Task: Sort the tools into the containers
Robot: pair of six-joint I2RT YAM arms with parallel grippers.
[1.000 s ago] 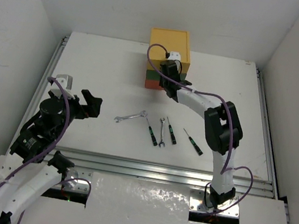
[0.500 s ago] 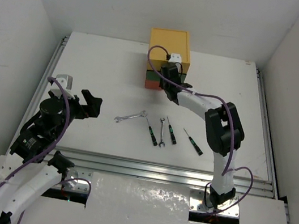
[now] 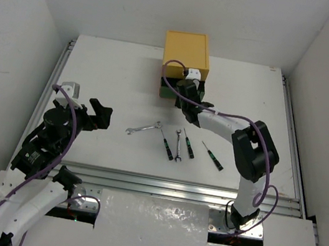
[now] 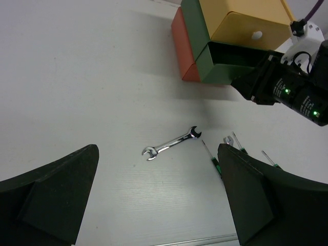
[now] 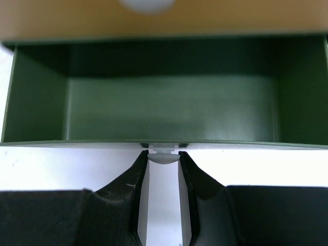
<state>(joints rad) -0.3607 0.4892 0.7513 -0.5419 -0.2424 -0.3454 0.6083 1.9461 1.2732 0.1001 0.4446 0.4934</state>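
Right end effector [image 5: 163,155] clamped on white knob [image 5: 163,159]; green drawer [image 5: 169,110] now pulled out, stands open, empty. Tools [image 3: 178,145] on tabletop [image 3: 110,70] can go in.

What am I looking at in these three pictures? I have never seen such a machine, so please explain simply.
Two robot arms are bolted at a white table. One picture looks down from above; the other two come from a camera on each wrist. On the table lie a larger wrench, a smaller wrench and three thin screwdrivers. Behind them stands a chest of drawers. The right gripper is shut on the white knob of the green drawer, which is pulled open and looks empty. The left gripper is open and holds nothing.
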